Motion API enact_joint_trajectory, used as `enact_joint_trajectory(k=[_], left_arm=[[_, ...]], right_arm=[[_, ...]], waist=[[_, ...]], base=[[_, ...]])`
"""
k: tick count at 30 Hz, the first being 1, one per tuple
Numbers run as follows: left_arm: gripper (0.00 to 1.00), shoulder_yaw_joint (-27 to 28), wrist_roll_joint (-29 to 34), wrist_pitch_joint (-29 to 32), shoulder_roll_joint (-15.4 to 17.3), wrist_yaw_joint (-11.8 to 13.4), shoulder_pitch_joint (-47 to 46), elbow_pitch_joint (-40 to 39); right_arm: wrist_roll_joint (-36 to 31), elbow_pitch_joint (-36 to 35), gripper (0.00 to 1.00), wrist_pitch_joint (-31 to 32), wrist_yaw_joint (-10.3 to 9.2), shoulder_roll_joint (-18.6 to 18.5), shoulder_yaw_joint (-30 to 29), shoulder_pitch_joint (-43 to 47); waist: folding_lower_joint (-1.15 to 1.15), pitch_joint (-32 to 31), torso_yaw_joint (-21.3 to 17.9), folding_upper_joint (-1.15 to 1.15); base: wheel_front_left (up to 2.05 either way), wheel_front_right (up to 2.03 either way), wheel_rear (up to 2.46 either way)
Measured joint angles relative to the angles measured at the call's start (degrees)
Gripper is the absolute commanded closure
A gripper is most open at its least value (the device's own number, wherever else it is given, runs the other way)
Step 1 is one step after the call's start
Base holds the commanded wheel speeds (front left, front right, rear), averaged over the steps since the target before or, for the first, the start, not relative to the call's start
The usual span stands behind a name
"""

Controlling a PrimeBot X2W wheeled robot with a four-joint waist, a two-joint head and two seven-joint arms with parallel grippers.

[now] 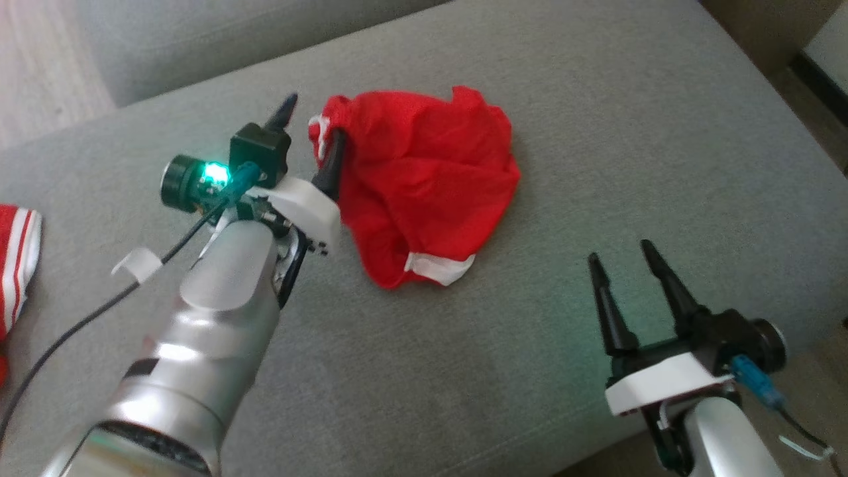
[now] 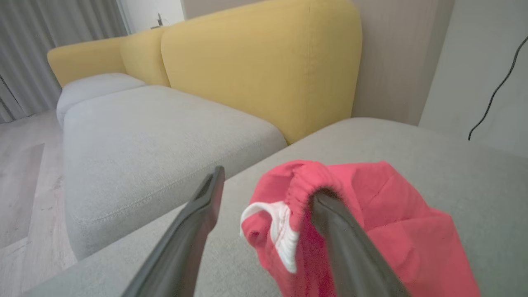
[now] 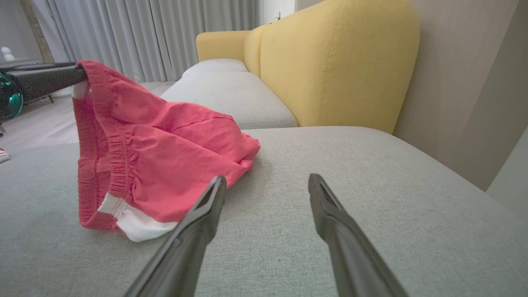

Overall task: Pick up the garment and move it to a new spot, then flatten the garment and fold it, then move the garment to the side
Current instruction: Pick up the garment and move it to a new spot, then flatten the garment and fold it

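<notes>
Checking left hand (image 1: 310,142): your fingers stand apart and are clamped on nothing.
One finger (image 2: 350,247): the elastic waistband of the garment (image 1: 424,179) is looped over its tip, so the tip's end is partly buried in cloth.
Other finger (image 2: 194,222): bare, clear of the cloth.
Garment: red shorts with white trim, crumpled on the grey sofa cushion (image 1: 596,132). One edge is lifted on that finger and the rest lies on the cushion. The folds hide how the legs lie.
Right hand (image 1: 619,252): fingers apart, empty, near the cushion's front edge, apart from the garment.
Striped cloth (image 1: 16,258): red and white, cut off by the head view's left edge; you cannot tell what it is.
Backrest (image 2: 264,70): yellow, behind the cushion.
</notes>
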Motion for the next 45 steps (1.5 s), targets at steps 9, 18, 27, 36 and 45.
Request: enact_joint_trajectory(k=[9,18,27,36,45], left_arm=[[0.00,10.7,1.4,-0.2,0.4,6.2,23.1,-24.1],[0.00,15.0,2.7,-0.2,-0.1,5.8,43.2,-31.1],[0.00,15.2,2.8,-0.2,0.0,4.4,53.2,-36.2],[0.00,17.5,6.9,-0.2,0.1,8.5,62.3,-50.6],[0.00,17.2,11.3,-0.2,0.2,10.0,65.9,-52.6]], right_arm=[[-0.7,0.6,0.00,0.0,0.00,0.0,-5.4,3.6],[-1.8,1.2,0.00,0.0,0.00,0.2,-7.0,8.6],[-1.9,1.2,0.00,0.0,0.00,0.2,-7.8,13.4],[0.2,-2.1,0.00,0.0,0.00,0.2,-7.3,17.8],[0.2,-4.0,0.00,0.0,0.00,0.2,-5.3,20.0]], waist=[[-0.03,-2.2,6.4,0.00],[-0.05,-8.9,14.9,0.00],[-0.05,-14.6,19.2,0.00],[-0.05,-18.4,21.0,0.00],[-0.03,-19.2,20.9,0.00]], base=[[0.00,0.00,0.00],[0.00,0.00,0.00],[0.00,0.00,0.00],[0.00,0.00,0.00],[0.00,0.00,0.00]])
